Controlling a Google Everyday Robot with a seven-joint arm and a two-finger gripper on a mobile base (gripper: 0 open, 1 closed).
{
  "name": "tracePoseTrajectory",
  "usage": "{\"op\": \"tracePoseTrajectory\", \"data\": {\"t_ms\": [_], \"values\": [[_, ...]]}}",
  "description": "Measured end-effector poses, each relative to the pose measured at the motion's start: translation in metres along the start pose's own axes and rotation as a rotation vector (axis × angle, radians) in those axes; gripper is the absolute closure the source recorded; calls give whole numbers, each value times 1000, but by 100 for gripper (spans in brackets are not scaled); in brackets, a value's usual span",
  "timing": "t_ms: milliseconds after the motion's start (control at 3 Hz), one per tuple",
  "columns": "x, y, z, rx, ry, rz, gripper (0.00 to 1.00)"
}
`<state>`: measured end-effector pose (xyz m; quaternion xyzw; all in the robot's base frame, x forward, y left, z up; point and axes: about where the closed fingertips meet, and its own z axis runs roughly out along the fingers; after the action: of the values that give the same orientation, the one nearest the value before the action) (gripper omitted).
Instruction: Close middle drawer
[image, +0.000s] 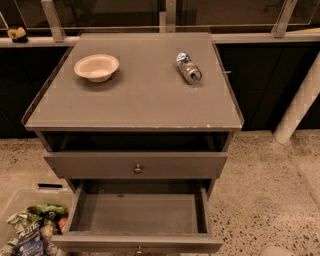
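The middle drawer is pulled far out of the grey-brown cabinet and its shallow box is empty. Its flat front runs along the bottom edge of the view, with the small round knob half cut off. Above it is the taller drawer front with a brass knob. The lowest drawer is hidden below. My gripper is out of view; only a pale rounded shape shows at the bottom right edge, to the right of the open drawer.
On the cabinet top are a cream bowl and a crushed can lying on its side. A clear bin of wrappers stands on the floor at the left. A white post leans at the right.
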<state>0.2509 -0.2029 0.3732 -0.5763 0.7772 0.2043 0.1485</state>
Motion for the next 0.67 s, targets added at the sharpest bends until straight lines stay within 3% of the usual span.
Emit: {"op": "tracePoseTrajectory", "data": {"t_ms": [333,667], "values": [[-17,-5,8,16,40,-52,0],[-46,-19,5,84,113,-155,0]]}}
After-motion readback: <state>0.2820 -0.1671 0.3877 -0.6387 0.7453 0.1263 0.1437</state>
